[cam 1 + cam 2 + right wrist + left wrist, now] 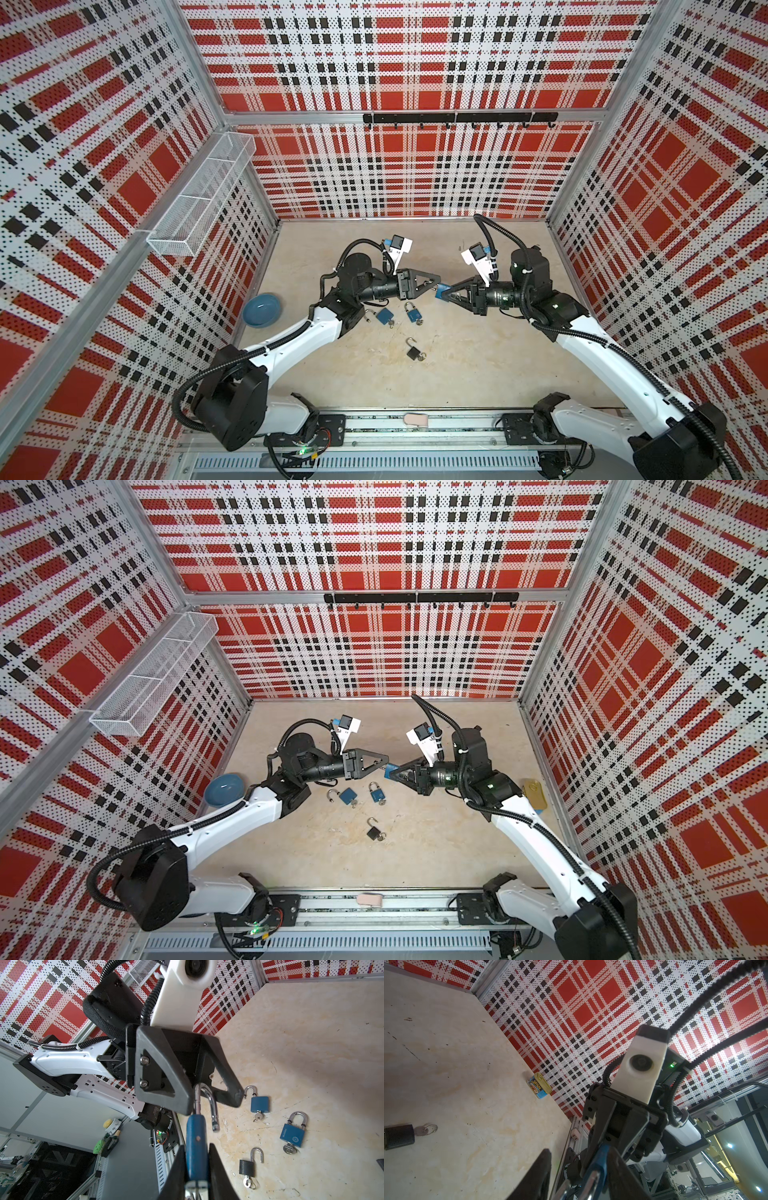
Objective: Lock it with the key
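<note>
Holding blue padlock (196,1136) tight: right gripper (197,1147) | left gripper (209,1103) half open around metal loop (213,1106) | should turn loop back in line with body, then push it in.

The left arm (299,336) and right arm (590,345) reach inward, wrists roughly level, tips meeting mid-air. The right gripper (197,1148) is clamped on a blue padlock (195,1126); the left gripper (211,1103) stands parted, apparently not yet gripping.

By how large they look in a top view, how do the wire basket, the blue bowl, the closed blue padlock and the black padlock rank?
1. wire basket, hung high, nearer the camera
2. blue bowl
3. closed blue padlock and black padlock: alike, not ranked
</note>
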You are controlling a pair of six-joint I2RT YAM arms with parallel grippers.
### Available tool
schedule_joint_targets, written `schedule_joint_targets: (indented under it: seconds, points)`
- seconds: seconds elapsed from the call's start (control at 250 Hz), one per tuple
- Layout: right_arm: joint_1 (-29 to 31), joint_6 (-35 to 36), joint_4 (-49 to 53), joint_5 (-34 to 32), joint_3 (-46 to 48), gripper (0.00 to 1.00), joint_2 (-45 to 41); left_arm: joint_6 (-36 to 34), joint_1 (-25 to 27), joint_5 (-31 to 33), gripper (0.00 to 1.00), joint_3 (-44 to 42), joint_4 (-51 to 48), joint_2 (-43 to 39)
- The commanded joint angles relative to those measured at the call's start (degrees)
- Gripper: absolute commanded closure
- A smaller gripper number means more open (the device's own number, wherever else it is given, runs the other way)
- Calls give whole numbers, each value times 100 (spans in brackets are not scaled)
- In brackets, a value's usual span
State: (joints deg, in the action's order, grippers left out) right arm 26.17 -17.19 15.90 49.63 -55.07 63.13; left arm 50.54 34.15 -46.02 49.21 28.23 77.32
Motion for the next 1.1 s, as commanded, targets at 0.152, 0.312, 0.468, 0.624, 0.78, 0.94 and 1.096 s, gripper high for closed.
schedule_joint_targets:
  seconds: [0.152, 0.312, 0.468, 0.624, 0.78, 0.94, 1.096]
  points:
    - [28, 184, -131, -4, -237, 100, 42, 60, -116, -29, 59, -185, 140, -351]
    - [28, 164, -130, 11, -257, 100, 46, 83, -232, -52, 63, -262, 144, -449]
    - [28, 172, -104, 16, -281, 100, 74, 94, -261, -108, 64, -298, 144, -499]
    - [26, 179, -105, 38, -332, 100, 89, 109, -275, -144, 68, -385, 142, -503]
    - [28, 194, -74, 54, -377, 100, 103, 112, -299, -153, 71, -476, 140, -565]
    - [28, 200, -59, 72, -398, 100, 103, 123, -349, -132, 74, -534, 139, -629]
    - [28, 194, -70, 126, -391, 100, 112, 114, -362, -109, 76, -514, 143, -606]
